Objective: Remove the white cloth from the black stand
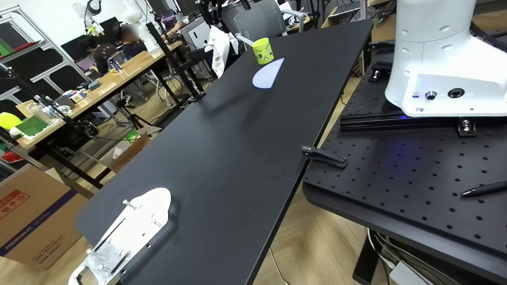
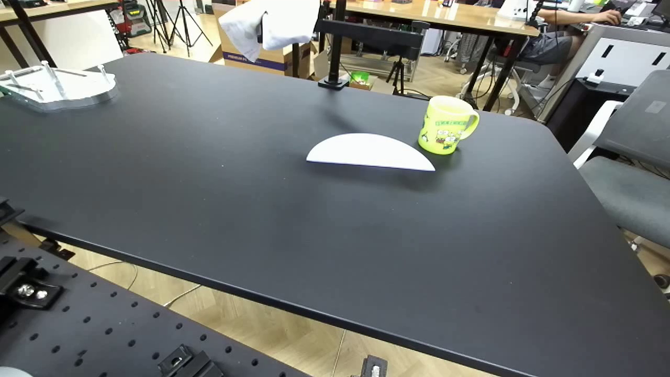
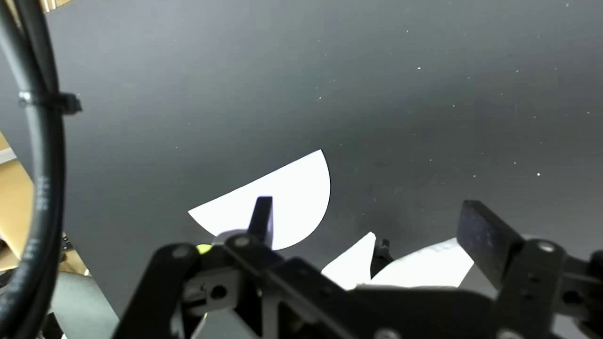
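Note:
The white cloth (image 1: 219, 49) hangs draped over the black stand (image 1: 173, 59) at the long black table's edge. In an exterior view the cloth (image 2: 290, 23) falls in folds over the arm of the stand (image 2: 337, 47), cut off by the top edge. In the wrist view my gripper (image 3: 369, 207) is open, its fingers wide apart. The cloth (image 3: 424, 266) lies below and between the fingers, partly hidden by the gripper body. A dark end of the stand (image 3: 380, 259) shows between two flaps. The gripper is not clearly made out in the exterior views.
A white half-round sheet (image 2: 370, 151) lies on the black table (image 2: 314, 235), near a yellow-green mug (image 2: 444, 125). A white hard object with a clear tray (image 1: 130, 229) sits at the table's far end. A chair (image 2: 638, 157) stands beside the table.

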You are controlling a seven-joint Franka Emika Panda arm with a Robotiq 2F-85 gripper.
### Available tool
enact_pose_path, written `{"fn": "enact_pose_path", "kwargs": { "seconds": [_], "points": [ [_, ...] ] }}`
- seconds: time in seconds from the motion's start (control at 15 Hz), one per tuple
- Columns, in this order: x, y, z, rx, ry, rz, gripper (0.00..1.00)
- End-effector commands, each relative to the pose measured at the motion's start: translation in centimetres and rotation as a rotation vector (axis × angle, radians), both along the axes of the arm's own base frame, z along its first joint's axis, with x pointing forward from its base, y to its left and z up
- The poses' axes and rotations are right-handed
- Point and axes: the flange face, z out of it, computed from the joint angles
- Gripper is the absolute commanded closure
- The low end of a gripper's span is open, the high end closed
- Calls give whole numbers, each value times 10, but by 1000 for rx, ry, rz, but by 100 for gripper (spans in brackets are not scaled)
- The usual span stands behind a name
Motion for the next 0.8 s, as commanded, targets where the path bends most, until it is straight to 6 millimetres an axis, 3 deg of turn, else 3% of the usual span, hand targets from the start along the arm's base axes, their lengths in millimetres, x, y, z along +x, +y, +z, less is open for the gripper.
{"fn": "enact_pose_path", "kwargs": {
  "seconds": [0.0,0.4,0.73],
  "points": [
    [7,-3,7,6,-21,9,0],
    [36,-19,30,122,-72,217,0],
    [69,-44,36,251,-100,460,0]
  ]
}}
